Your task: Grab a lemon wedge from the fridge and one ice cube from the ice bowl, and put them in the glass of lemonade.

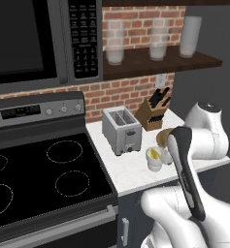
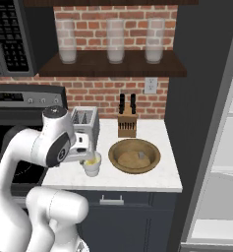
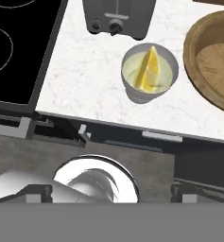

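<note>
A bright yellow lemon wedge is seen inside the small whitish glass of lemonade, ahead of the hand. The brown wooden ice bowl is set just beside it.

cup: lemon wedge inside | toaster just beside | arm in front

Silver toaster beside knife block, black stovetop, perhaps three frosted glasses on shelf
</note>
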### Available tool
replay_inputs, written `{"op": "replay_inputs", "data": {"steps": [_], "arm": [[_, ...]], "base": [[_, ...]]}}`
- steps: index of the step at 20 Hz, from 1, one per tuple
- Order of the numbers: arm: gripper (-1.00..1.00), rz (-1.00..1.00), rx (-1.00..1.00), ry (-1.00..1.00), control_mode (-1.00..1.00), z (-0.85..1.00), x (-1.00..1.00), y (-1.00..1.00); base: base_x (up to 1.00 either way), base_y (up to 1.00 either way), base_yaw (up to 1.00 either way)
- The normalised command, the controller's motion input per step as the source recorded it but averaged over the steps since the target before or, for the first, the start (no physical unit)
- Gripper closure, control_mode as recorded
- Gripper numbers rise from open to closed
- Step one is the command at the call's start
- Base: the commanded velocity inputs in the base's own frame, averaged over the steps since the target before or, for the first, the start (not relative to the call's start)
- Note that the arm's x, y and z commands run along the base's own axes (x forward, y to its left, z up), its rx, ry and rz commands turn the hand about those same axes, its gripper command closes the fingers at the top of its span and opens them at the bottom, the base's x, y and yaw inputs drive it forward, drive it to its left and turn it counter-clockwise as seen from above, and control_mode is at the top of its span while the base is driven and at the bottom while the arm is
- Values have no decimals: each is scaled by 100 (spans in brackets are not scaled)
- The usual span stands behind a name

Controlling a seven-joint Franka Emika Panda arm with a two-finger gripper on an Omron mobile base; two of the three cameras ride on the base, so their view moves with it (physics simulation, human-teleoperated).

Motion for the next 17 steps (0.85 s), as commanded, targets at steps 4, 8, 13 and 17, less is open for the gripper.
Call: {"op": "replay_inputs", "data": {"steps": [4,8,13,17], "arm": [[-100,-15,1,-8,-100,40,3,15],[-100,-6,6,-10,-100,38,-1,1],[-100,0,7,-10,-100,25,-37,0],[-100,0,2,-7,-100,5,-38,0]], "base": [[0,0,0],[0,0,0],[0,0,0],[0,0,0]]}}
